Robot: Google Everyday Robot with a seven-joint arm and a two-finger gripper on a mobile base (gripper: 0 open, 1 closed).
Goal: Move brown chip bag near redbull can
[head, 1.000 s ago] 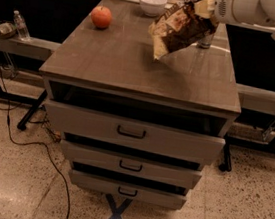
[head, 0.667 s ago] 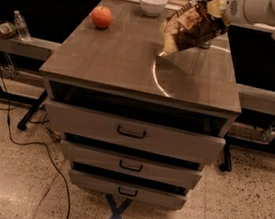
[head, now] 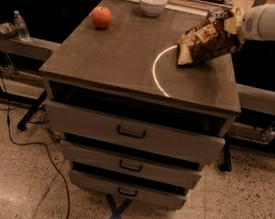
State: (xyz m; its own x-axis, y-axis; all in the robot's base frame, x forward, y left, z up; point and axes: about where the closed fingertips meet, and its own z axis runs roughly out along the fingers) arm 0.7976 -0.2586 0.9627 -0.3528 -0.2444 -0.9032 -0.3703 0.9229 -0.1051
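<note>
The brown chip bag hangs tilted over the back right part of the cabinet top, its pale lower end low over the surface or touching it. My gripper comes in from the right on a white arm and is shut on the bag's upper end. The redbull can stands just behind the bag's top; only its upper part shows, the rest is hidden by the bag. The bag and can are very close together.
An orange fruit sits at the back left of the brown cabinet top. A white bowl stands at the back middle. A bright ring-shaped reflection lies left of the bag. Below are partly open drawers. A water bottle stands on a shelf at far left.
My gripper has carried the bag to the right and lower, toward the back right corner. The can now shows behind the bag's top.
</note>
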